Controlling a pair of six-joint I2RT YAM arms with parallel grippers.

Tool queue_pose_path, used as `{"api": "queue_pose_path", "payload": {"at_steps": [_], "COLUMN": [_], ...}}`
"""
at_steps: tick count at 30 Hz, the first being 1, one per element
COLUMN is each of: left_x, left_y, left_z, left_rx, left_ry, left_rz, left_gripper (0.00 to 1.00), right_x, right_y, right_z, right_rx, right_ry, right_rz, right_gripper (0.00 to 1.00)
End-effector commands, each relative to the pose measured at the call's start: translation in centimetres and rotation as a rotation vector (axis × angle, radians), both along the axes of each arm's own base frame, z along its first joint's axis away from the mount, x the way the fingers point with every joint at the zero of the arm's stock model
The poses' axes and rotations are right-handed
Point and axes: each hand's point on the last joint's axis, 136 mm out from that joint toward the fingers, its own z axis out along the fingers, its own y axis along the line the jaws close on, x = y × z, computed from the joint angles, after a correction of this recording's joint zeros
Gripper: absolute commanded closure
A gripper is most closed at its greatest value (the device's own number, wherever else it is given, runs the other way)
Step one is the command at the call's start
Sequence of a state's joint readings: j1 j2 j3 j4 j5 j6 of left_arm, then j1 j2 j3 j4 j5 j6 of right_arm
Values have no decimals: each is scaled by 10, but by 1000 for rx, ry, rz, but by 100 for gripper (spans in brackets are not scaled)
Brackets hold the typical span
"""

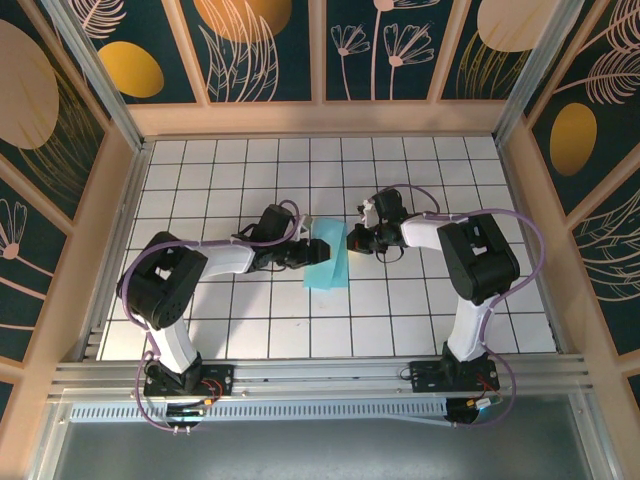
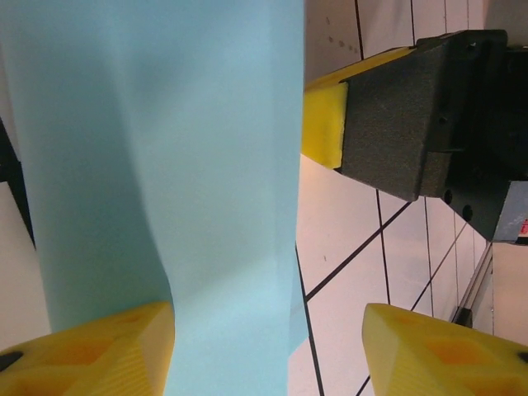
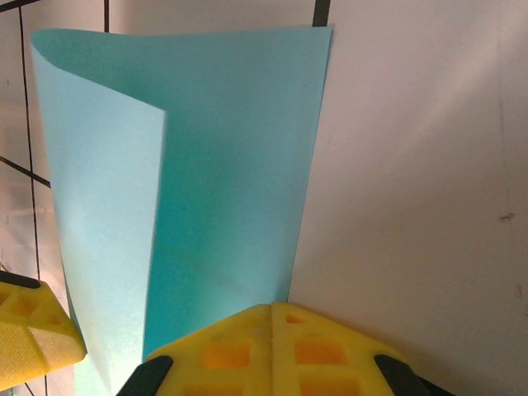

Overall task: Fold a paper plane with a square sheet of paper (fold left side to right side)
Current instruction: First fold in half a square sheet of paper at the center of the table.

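Paper (image 1: 328, 266) lies mid-surface (image 1: 250, 320) on the white grid, its long axis running near to far. It is partly folded: in the right wrist view one side flap stands curled over the other half, not pressed flat. Left claw (image 1: 304, 247) sits at the paper's left edge, about midway along its length. I read it as moderately wide, with the sheet passing between the parted jaws and touching one finger (image 2: 91, 355), not clamped. Right claw (image 1: 354, 240) faces it from the paper's right edge, closed tight, tips together at the sheet's edge. I cannot tell whether any paper is pinched.
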State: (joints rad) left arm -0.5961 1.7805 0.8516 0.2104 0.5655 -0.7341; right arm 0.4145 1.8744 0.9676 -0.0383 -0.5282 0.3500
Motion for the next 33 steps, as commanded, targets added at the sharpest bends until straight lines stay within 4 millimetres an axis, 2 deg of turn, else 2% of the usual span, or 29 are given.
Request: {"api": "queue_pose_path", "payload": {"at_steps": [1,14,19,23,27,30,33], "left_x": [8,14,14,15,15,15,15], "left_y": [-7,-6,-6,-5,-5,-5,-5], "left_z": [7,8,8,8,9,9,9], "left_rx": [-13,-7,-8,-6,-5,-3,-4], "left_ry": [-30,-37,-37,-39,-42,-42,-42], "left_rz": [3,41,42,46,50,51,50], "left_gripper": [43,61,67,74,79,81,82], "right_x": [-1,7,8,1,-5,-7,-9], "right_y": [-2,-3,-7,2,12,15,19], "right_z": [3,37,54,67,72,68,63], "right_rx": [-11,57,132,235,300,301,305], "right_ry": [-21,-91,-118,-114,-98,-87,-70], "right_rz": [-14,-37,-37,4,38,49,57], "right_gripper": [100,100,85,68,53,47,46]}}
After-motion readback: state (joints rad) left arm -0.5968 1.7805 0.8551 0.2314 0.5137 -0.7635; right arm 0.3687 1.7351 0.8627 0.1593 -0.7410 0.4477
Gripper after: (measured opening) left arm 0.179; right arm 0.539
